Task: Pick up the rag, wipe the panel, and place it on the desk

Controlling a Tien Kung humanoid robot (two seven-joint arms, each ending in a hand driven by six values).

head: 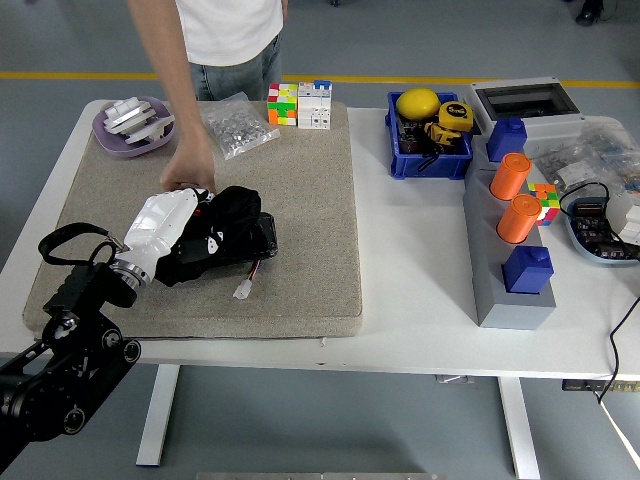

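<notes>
My left hand, white-backed on a black arm, lies over a black rag and presses it onto a flat black panel that lies on the beige mat. The fingers are curled into the rag and mostly hidden by it. The rag covers the middle of the panel. A short wire with a white connector hangs off the panel's near edge. A person's hand rests at the panel's far left corner, just behind my hand. My right hand is out of view.
On the mat's far edge are a purple bowl, a clear bag of small parts and two cube puzzles. To the right stand a blue bin of tools and a grey rack with orange cylinders and blue blocks.
</notes>
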